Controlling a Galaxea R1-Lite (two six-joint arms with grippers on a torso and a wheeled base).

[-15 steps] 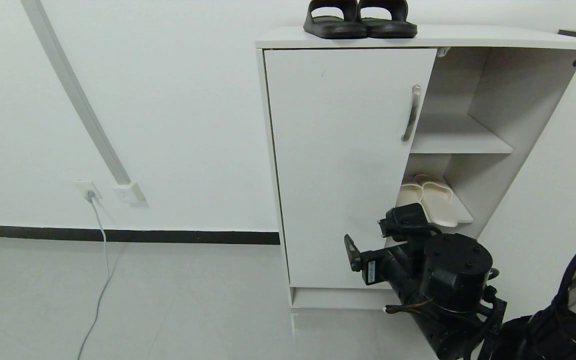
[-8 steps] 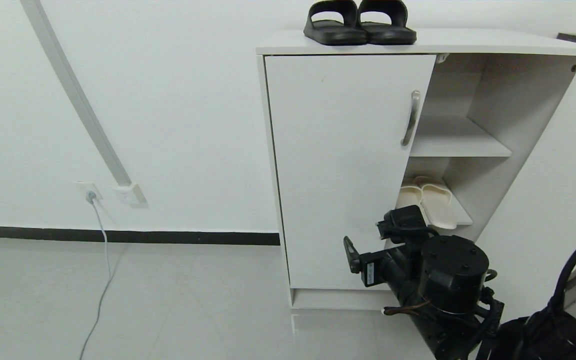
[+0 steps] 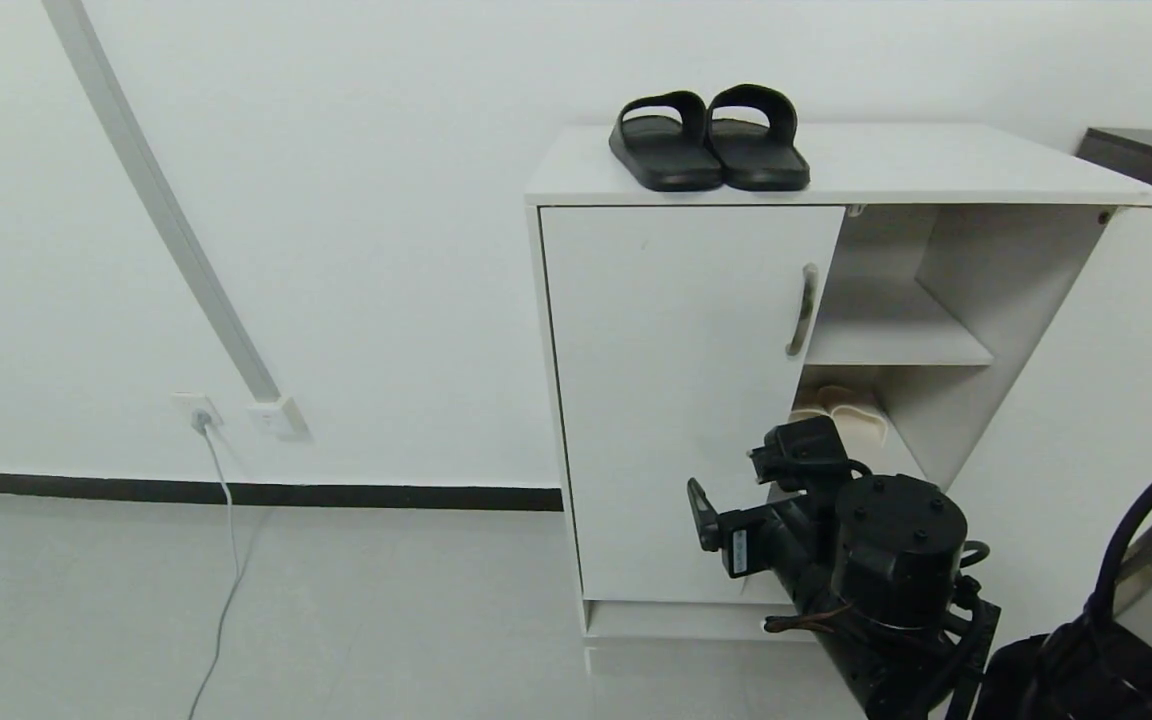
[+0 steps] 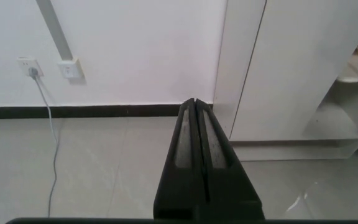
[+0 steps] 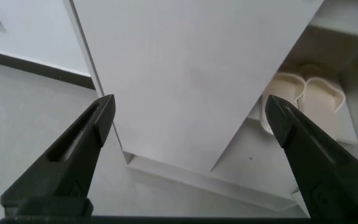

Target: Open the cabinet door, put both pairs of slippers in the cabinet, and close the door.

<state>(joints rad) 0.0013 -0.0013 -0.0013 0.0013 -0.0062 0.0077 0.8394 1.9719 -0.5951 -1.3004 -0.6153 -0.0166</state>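
Black slippers (image 3: 708, 140) sit as a pair, side by side and touching, on top of the white cabinet (image 3: 936, 160), over its left half.

Left door (image 3: 676, 400) shut, metal handle (image 3: 801, 310) upright along its right edge. Right door (image 3: 1086, 400) swung wide open.

The open compartment has an upper shelf (image 3: 886, 345), bare. On the shelf below it sits a pair of cream slippers (image 3: 841, 412), side by side. From the head camera I see them partly hidden by the left door's edge and by my right arm. The right wrist camera gives them more fully.

Right claw (image 5: 189, 102): spread wide, nothing in it. It is held low in front of the cabinet, facing the bottom of the shut door, with the cream pair off to one side beyond it.

Left claw (image 4: 194, 106): fingers pressed flat together, nothing between them. It hangs above the grey floor (image 3: 336, 620) and points at the wall left of the cabinet, where a grey cable (image 3: 226, 560) drops from a socket (image 3: 198, 412).
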